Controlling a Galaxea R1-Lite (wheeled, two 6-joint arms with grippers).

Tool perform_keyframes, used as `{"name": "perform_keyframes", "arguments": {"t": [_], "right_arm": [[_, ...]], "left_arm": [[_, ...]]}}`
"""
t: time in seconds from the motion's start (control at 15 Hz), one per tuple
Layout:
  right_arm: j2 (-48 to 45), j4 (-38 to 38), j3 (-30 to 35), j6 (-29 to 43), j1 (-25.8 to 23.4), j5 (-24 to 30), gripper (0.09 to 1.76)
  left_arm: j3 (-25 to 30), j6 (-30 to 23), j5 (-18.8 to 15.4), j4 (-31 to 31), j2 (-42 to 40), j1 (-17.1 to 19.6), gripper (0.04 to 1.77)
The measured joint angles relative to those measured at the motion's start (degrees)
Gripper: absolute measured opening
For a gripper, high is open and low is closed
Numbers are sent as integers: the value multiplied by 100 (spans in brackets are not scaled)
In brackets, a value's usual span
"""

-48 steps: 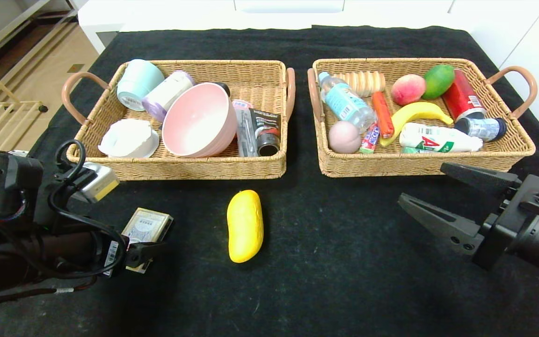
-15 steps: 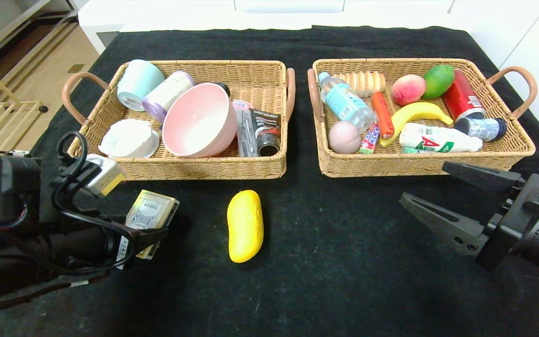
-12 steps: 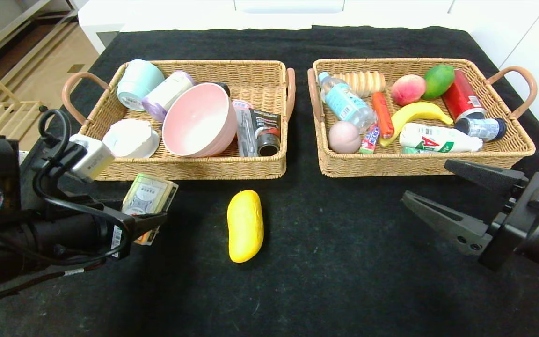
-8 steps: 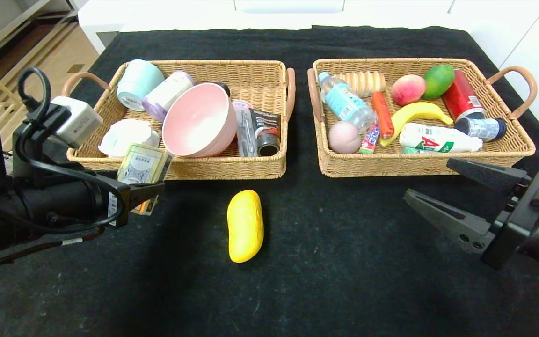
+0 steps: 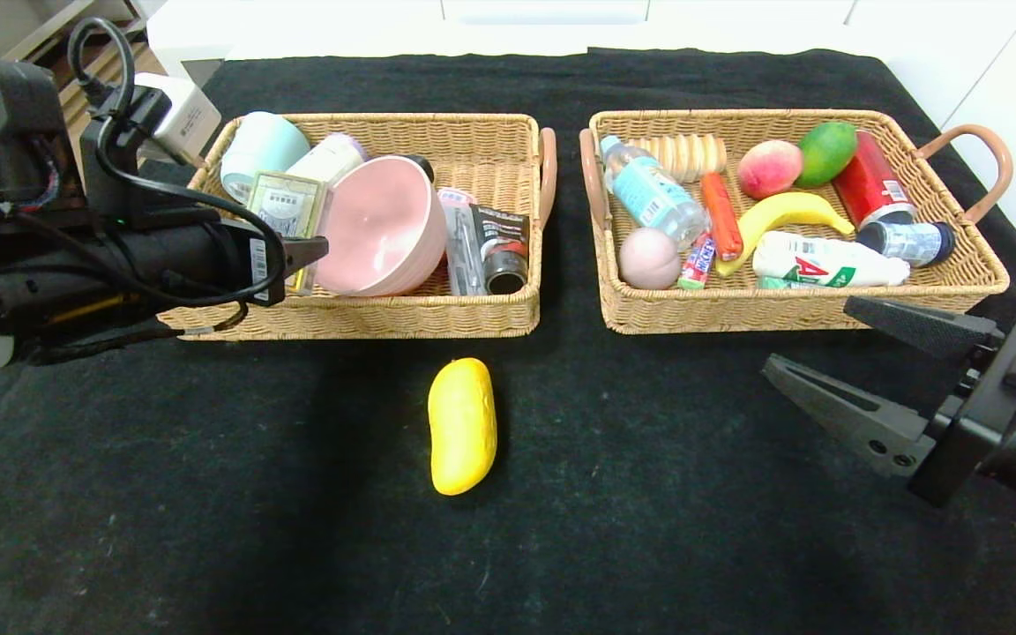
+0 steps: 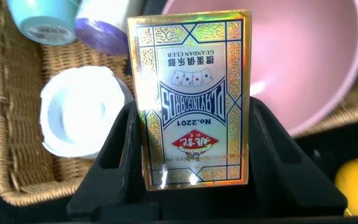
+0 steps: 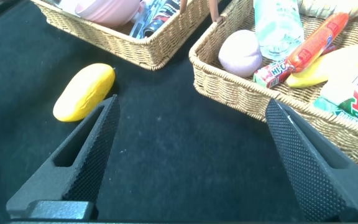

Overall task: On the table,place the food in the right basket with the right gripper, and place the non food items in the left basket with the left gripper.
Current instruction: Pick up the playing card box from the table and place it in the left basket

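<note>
My left gripper (image 5: pixel 298 235) is shut on the cream-and-gold card box (image 5: pixel 286 210), holding it upright above the front left part of the left basket (image 5: pixel 384 314). In the left wrist view the card box (image 6: pixel 191 106) stands between both black fingers (image 6: pixel 120 155), over a white dish and the pink bowl. The oblong yellow fruit (image 5: pixel 462 425) lies on the black table (image 5: pixel 649 511) in front of the baskets. My right gripper (image 5: pixel 812 335) hangs open and empty near the right basket (image 5: pixel 790 310), the fruit (image 7: pixel 84 92) off to one side of it.
The left basket holds a teal mug (image 5: pixel 261 150), a pink bowl (image 5: pixel 380 225), a white dish and dark packets. The right basket holds a water bottle (image 5: pixel 649 194), a sausage (image 5: pixel 721 214), a white bottle (image 5: pixel 825 260), a banana, a red can and round fruits.
My left gripper has risen from the table with the card box and carried it away from me, over the left basket's front rim. The right gripper has barely shifted.
</note>
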Motion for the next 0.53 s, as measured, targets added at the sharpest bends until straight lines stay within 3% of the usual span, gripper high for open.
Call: {"name": "perform_keyframes", "arguments": {"t": [0.53], "right_arm": [[-24,0,-2,0,5,0,171]], "left_arm": [[-578,7,239,-140,551,-155,102]]}}
